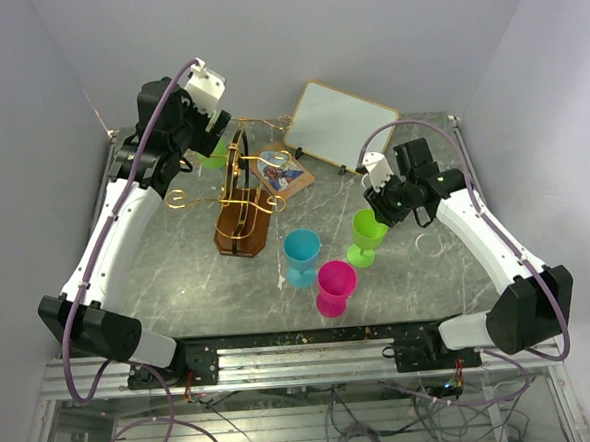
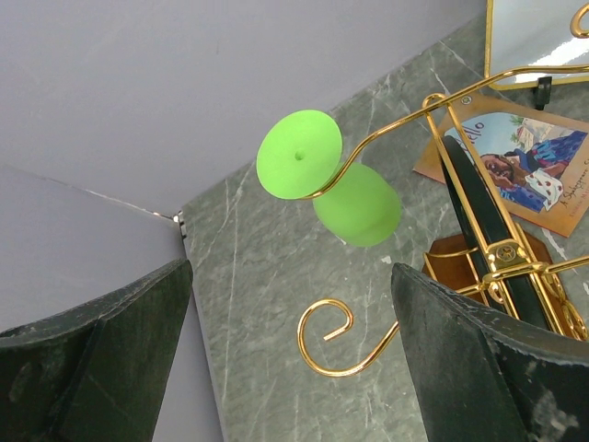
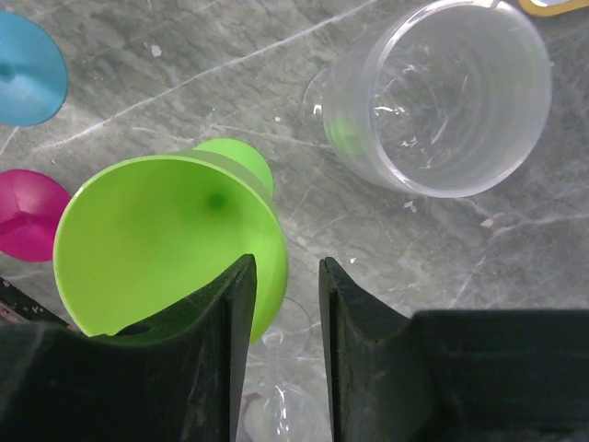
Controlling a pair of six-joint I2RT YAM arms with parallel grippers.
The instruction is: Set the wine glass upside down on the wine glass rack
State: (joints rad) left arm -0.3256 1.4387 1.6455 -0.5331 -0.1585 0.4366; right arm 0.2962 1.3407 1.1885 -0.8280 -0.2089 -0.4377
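Note:
A lime green wine glass (image 1: 365,236) stands upright on the grey marble table (image 1: 178,278). My right gripper (image 1: 379,213) is over its bowl. In the right wrist view the gripper (image 3: 287,267) straddles the green glass (image 3: 156,239) rim, one finger inside the bowl and the other outside. A narrow gap still shows beside the outer finger. The gold wire wine glass rack (image 1: 242,199) on its brown base stands at the back left. A second green glass (image 2: 357,204) hangs upside down from a rack (image 2: 449,256) arm. My left gripper (image 1: 209,131) (image 2: 290,276) hangs open beside it, holding nothing.
A blue glass (image 1: 302,257) and a pink glass (image 1: 336,287) stand upright near the front middle. A clear glass (image 3: 451,92) stands right of the green one, with more clear glassware (image 3: 285,396) under my right fingers. A white board (image 1: 344,121) and a picture card (image 1: 280,170) lie behind.

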